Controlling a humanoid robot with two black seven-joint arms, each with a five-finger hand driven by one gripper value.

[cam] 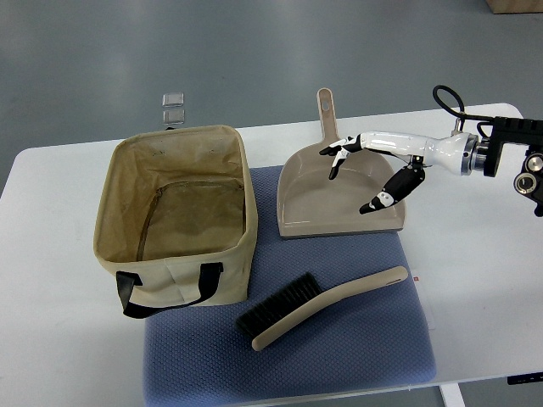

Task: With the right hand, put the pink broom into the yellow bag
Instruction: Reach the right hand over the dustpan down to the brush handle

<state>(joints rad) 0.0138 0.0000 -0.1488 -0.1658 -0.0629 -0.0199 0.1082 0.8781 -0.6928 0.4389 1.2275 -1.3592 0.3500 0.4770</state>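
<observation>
The broom, a beige-pink hand brush with black bristles, lies on the blue mat in front, handle pointing right. The yellowish fabric bag with black handles stands open on the left, with nothing visible inside it. My right hand reaches in from the right edge and hovers above the dustpan, fingers spread and holding nothing. It is well behind the broom and apart from it. The left arm does not show.
The beige-pink dustpan lies behind the broom, its handle pointing away. A small clear object sits on the floor beyond the white table. The table's right edge is near the arm.
</observation>
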